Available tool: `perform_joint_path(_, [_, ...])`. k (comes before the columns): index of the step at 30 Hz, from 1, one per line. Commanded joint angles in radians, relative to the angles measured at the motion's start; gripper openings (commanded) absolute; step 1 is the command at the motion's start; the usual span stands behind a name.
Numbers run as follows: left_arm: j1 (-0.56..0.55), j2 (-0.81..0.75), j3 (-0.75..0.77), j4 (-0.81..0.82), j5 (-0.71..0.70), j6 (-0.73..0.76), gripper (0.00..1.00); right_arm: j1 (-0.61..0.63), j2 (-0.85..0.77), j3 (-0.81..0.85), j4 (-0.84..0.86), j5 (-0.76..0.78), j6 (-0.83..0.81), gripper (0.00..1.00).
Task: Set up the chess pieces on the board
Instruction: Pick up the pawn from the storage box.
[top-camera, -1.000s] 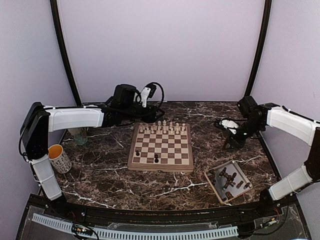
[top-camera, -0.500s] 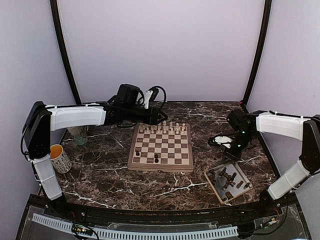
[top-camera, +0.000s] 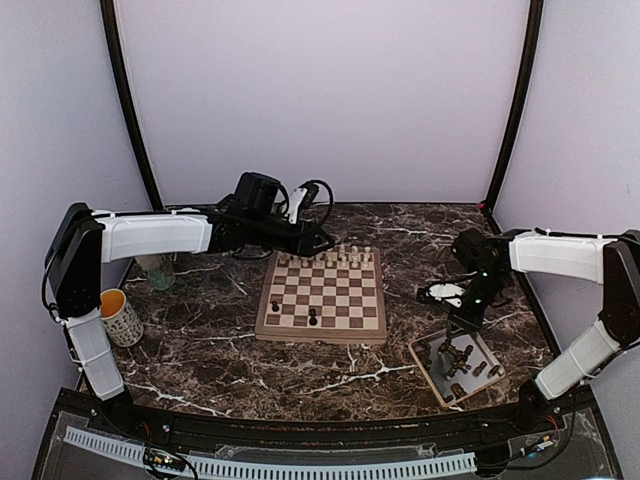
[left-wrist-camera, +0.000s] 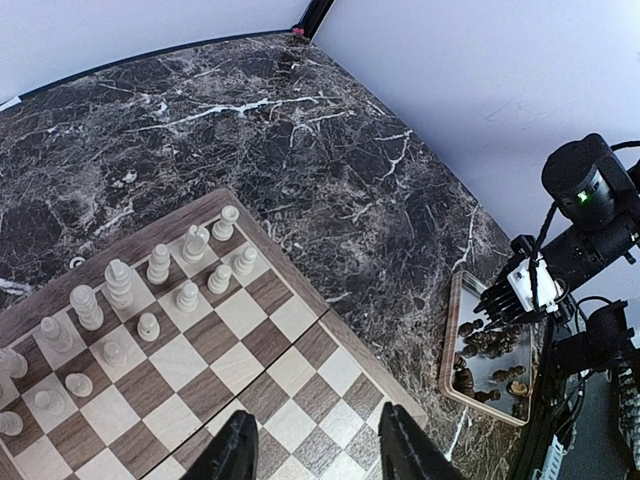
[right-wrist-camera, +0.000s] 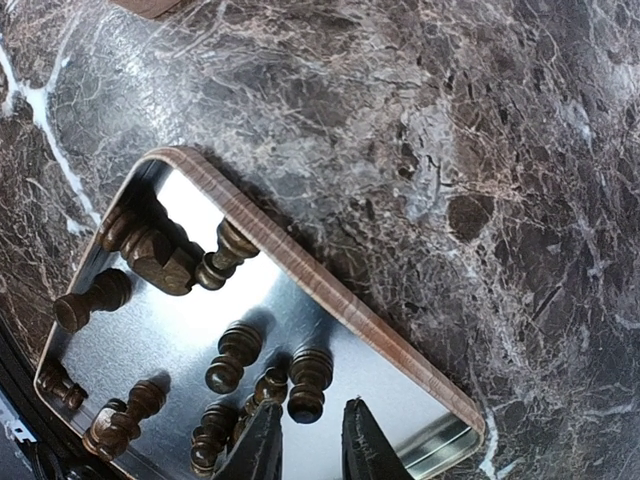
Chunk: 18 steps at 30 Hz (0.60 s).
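The left pincer (left-wrist-camera: 315, 452) is held with fingers apart and empty above the board (left-wrist-camera: 240, 312), with pale chessmen (left-wrist-camera: 160, 262) ranked ahead and to its left. The right pincer (right-wrist-camera: 305, 440) is seen narrowly apart, seemingly gripping nothing, over the tray (right-wrist-camera: 330, 300) on the counter (right-wrist-camera: 480, 150). The dark chess pieces (right-wrist-camera: 230, 360) are heaped just ahead of its fingertips.

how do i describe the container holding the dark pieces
Find the chessboard in the middle of the marble table. Right of it, toward the near edge, lies a shallow square tray. Unlike the mug at far left, it is flat and holds dark brown chessmen.
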Motion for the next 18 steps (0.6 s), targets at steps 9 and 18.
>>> perform_joint_path(9, [0.001,-0.049,-0.025,-0.018,0.02,0.013,0.44,0.012,0.031,-0.029,0.025,0.036,0.019,0.16])
perform_joint_path(18, [0.0,-0.056,-0.041,-0.014,0.021,0.002,0.44,0.012,0.013,0.005,-0.008,0.003,0.029,0.05])
